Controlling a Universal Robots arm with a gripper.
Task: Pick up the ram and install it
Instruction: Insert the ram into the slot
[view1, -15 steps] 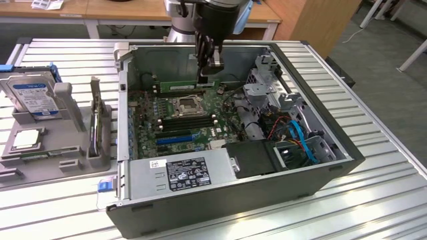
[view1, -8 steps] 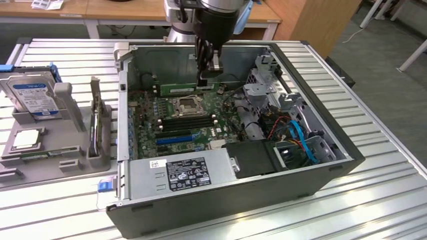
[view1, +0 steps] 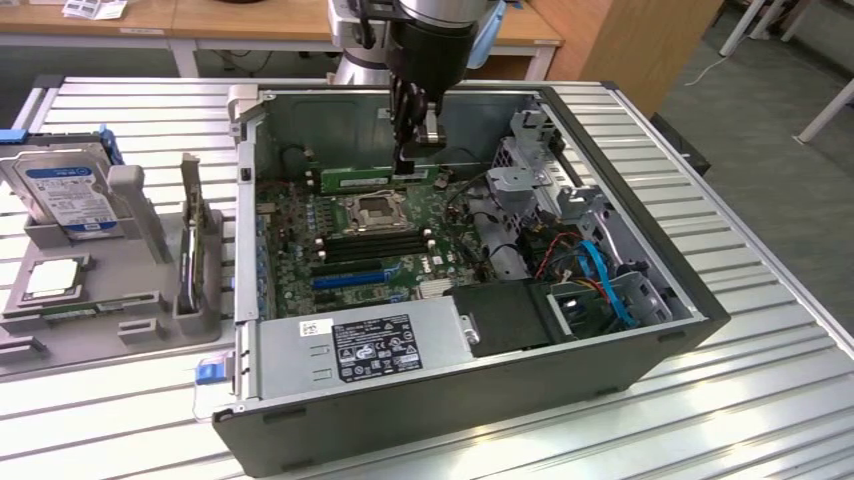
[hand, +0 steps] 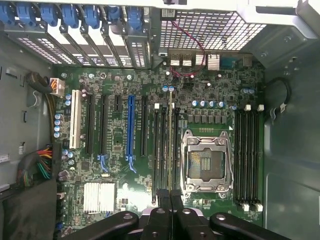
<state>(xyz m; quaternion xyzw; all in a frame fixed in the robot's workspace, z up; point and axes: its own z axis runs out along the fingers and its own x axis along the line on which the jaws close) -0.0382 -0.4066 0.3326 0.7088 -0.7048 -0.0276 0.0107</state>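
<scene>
The ram is a long green stick hanging level under my gripper, which is shut on its top edge inside the open computer case. In the wrist view the ram appears edge-on as a thin pale strip running out from my shut gripper. There it lines up over the black memory slots beside the open CPU socket. The stick is above the motherboard; I cannot tell whether it touches a slot.
More black memory slots lie on the socket's other side. A power supply and blue cables fill the case's near end. Outside the case, on the exterior view's left, a grey fixture holds a blue-labelled hard drive and a silver CPU chip.
</scene>
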